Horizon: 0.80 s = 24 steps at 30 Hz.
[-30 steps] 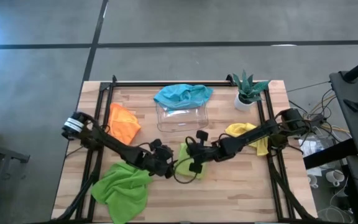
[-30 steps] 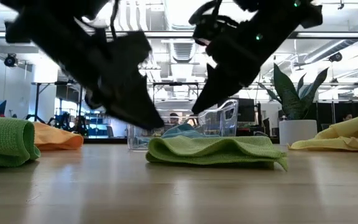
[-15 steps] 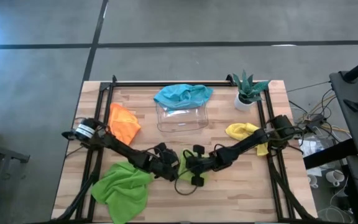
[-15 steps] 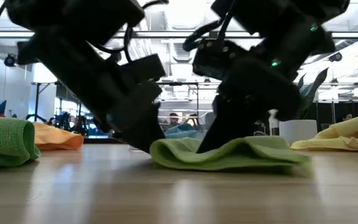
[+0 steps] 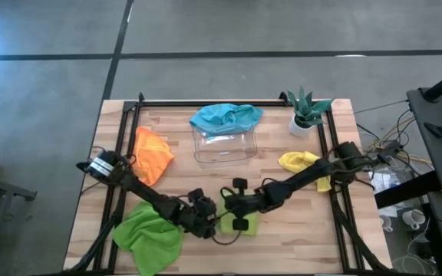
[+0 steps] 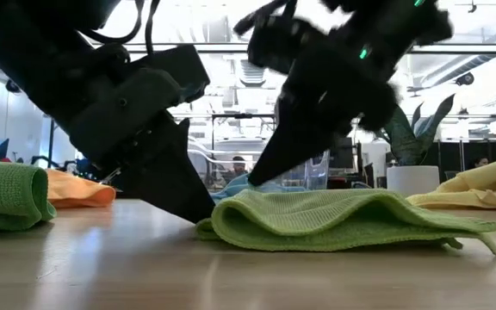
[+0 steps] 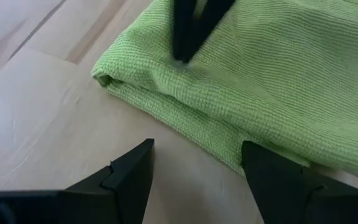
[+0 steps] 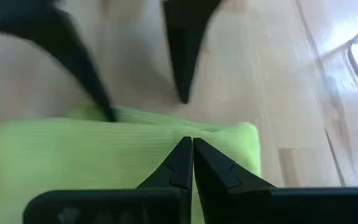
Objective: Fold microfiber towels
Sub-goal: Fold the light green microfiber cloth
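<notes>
Both arms are being seen nearer the surface's (image 5: 298, 238) front than before. Closed right fingers (image 8: 188, 152) are pressing the folded lime green microfiber towel (image 6: 334, 220); left fingers (image 7: 132, 171) are spread beside it.

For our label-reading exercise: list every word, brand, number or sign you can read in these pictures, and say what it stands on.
None: no readable text appears on the folded lime green towel, the clear tray, the plant pot or the table.

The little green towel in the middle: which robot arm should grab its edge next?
Probably the left. Its left gripper is open right beside the folded green towel edge, while the right gripper is shut, pressing on top.
</notes>
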### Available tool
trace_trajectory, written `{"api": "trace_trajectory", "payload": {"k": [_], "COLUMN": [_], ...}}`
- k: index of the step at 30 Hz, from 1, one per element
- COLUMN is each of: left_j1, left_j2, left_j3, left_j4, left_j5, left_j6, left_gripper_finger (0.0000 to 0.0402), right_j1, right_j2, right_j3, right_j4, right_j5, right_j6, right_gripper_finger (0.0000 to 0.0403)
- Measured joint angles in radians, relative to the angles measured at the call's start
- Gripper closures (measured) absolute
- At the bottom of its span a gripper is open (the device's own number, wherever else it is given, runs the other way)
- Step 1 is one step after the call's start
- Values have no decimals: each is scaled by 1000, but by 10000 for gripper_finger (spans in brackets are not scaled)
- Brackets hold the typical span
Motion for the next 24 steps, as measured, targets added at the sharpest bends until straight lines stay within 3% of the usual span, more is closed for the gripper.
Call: {"api": "trace_trajectory", "payload": {"k": [7, 15, 24], "left_j1": [-10, -17, -17], "left_j2": [0, 0, 0], "left_j3": [-3, -11, -13], "left_j4": [0, 6, 6], "left_j5": [-1, -3, -8], "left_j6": [-3, -19, -19], "left_gripper_finger": [176, 176, 176], "right_j1": [-70, -88, -80], "right_j2": [59, -3, 37], "right_j3": [8, 7, 8], "right_j4": [13, 7, 79], "right_j5": [61, 67, -36], "right_j6": [-16, -23, -22], "right_gripper_finger": [394, 394, 394]}}
